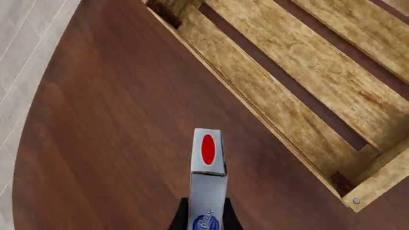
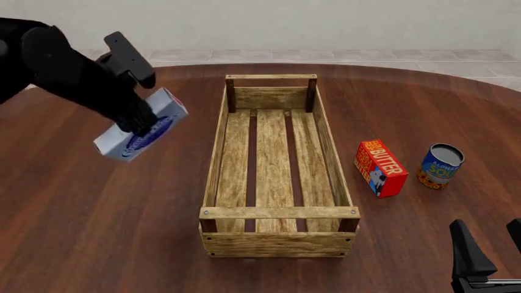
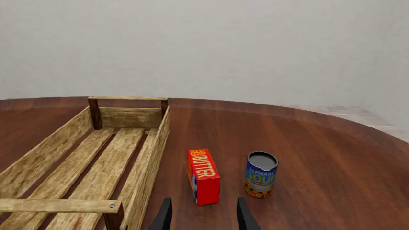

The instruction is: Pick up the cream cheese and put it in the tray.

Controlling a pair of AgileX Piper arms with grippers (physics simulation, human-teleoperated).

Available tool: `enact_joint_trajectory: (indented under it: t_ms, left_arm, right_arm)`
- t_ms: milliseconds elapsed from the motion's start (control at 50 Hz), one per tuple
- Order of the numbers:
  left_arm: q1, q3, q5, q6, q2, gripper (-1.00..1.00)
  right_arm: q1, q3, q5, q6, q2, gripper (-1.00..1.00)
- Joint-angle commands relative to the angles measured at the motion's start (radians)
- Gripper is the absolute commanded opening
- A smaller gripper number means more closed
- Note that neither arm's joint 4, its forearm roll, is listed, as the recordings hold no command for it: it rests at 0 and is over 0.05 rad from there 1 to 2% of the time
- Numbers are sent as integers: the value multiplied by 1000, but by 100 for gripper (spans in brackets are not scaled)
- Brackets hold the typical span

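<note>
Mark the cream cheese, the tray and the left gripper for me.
cream cheese [image 2: 158, 125]: front view, blue oval logo on its broad face.
tray [image 2: 279, 212]: front view, near end's top rail.
left gripper [image 2: 140, 121]: front view, where its fingers clamp the box.

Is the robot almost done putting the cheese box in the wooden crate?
About halfway. Done: the left gripper has picked up the small white and light-blue cream cheese box and holds it above the table. In hand: the box hangs left of the long light wooden slatted tray. Left: moving it over and setting it inside, where nothing lies yet.
</note>
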Motion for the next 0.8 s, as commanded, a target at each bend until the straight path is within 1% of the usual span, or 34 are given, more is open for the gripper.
enact_joint_trajectory:
  t_ms: [20,60,80,100,140,160,180,200,220,280,340,360,380,480,540,580,600,620,680,720,740,760,800]
  left_arm:
    - [-6,-93,26,-60,45,-100]
    - [-15,-114,31,-77,53,-100]
    - [-28,-130,40,-97,56,-100]
    - [-46,-155,53,-133,60,-100]
    - [-36,-185,56,-164,78,-100]
    - [-60,-192,60,-190,79,-100]
    - [-60,-192,60,-190,80,-100]
    - [-72,-195,62,-205,80,-100]
    - [-65,-201,63,-212,86,-100]
    - [-54,-216,50,-202,95,-100]
    - [-60,-251,50,-249,116,-100]
    - [-60,-251,50,-249,116,-100]
    - [-87,-253,44,-272,117,-100]
    - [-107,-230,23,-288,108,-100]
    - [-134,-217,8,-317,105,-100]
    - [-134,-217,-2,-317,99,-100]
    - [-109,-244,-21,-327,102,-100]
    - [-109,-244,-20,-327,102,-100]
    - [-108,-250,-33,-380,92,-100]
    - [-108,-259,-39,-430,89,-100]
    - [-134,-253,-45,-447,79,-100]
    - [-134,-252,-44,-475,79,-100]
    - [-139,-242,-57,-481,73,-100]
  right_arm:
    - [0,0,0,0,0,100]
    - [0,0,0,0,0,100]
    - [0,0,0,0,0,100]
    - [0,0,0,0,0,100]
    - [0,0,0,0,0,100]
    - [0,0,0,0,0,100]
    - [0,0,0,0,0,100]
    - [0,0,0,0,0,100]
    - [0,0,0,0,0,100]
    - [0,0,0,0,0,100]
    - [0,0,0,0,0,100]
    - [0,0,0,0,0,100]
    - [0,0,0,0,0,100]
    - [0,0,0,0,0,100]
    - [0,0,0,0,0,100]
    - [0,0,0,0,0,100]
    - [0,0,0,0,0,100]
    - [0,0,0,0,0,100]
    - [0,0,0,0,0,100]
    - [0,0,0,0,0,100]
    - [0,0,0,0,0,100]
    - [0,0,0,0,0,100]
    - [0,0,0,0,0,100]
